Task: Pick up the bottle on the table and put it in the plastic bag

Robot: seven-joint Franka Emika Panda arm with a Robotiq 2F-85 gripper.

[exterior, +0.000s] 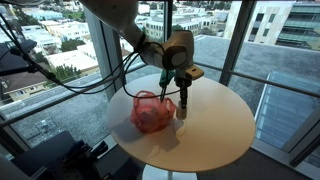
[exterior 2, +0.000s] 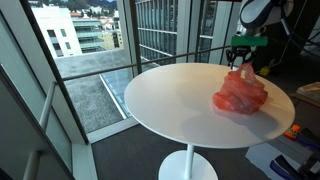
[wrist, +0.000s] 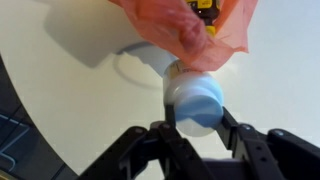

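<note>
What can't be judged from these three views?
1. In an exterior view: the bottle, hidden behind the plastic bag.
2. Wrist view: the plastic bag's opening, cut off by the top edge.

Bag [wrist: 185,22] thin crinkly plastic; table [wrist: 62,92] smooth, matt.

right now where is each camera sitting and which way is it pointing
Exterior view: inside the room, above table height, facing the windows over the round table; the arm reaches in from upper left, hand over the table.
Exterior view: beside the window wall, facing into the room across the table; hand at upper right.
Wrist view: on the wrist, looking down past the hand at the bottle.
Shared: all three show the red plastic bag.
</note>
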